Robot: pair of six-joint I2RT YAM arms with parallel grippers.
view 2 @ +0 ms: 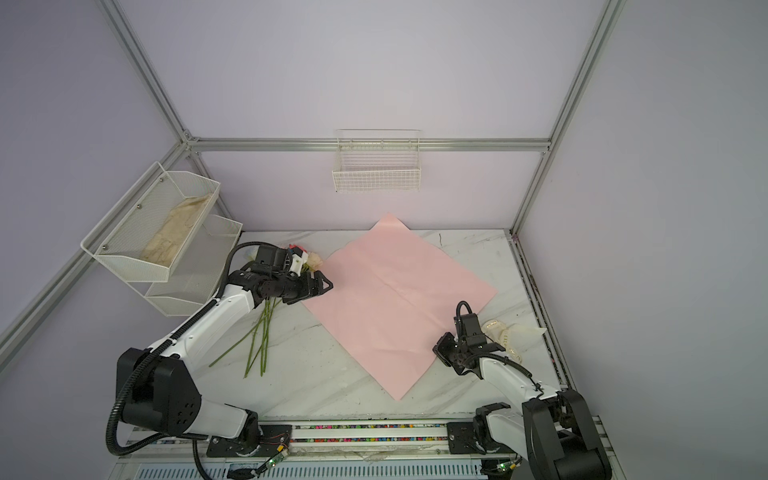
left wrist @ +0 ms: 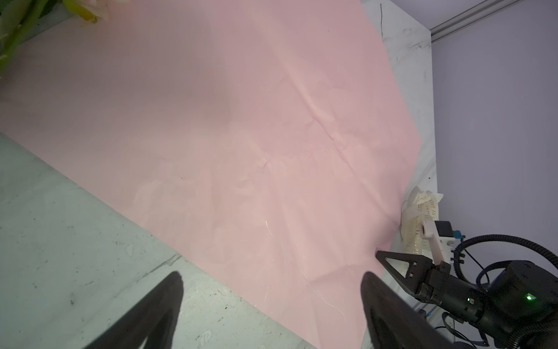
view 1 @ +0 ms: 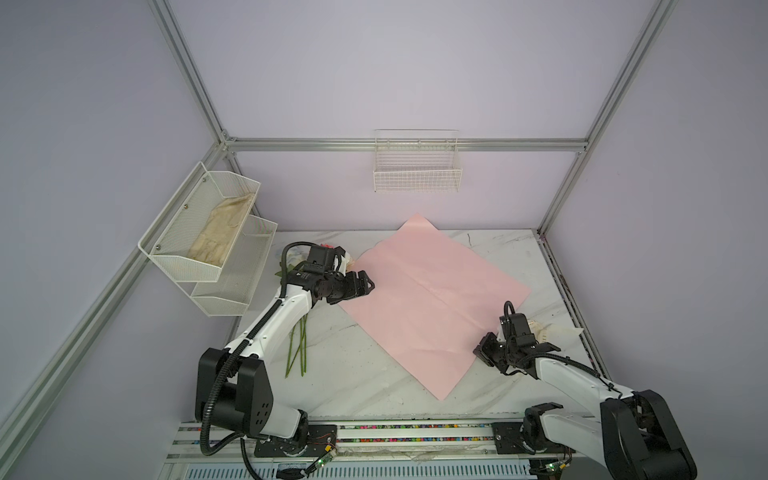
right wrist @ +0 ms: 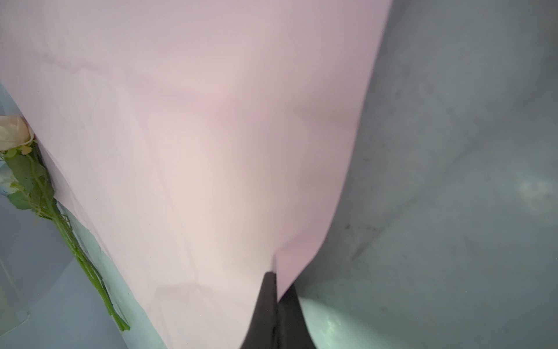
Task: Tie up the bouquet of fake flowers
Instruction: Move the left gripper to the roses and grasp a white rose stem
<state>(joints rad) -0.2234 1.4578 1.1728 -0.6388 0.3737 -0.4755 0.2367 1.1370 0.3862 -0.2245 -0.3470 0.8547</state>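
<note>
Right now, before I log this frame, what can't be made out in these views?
- bouquet of fake flowers: blooms mostly behind the left arm in both top views.
- ribbon: lettering too small in both top views; part-covered by the right gripper in the left wrist view.
- beige material in the mesh shelf: unidentifiable through mesh.
- wrap paper: underside hidden; right wrist view blurred.

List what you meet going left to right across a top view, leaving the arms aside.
mesh rack on the wall → bouquet of fake flowers lying on the table → wrap paper, pink side up → cream ribbon
</note>
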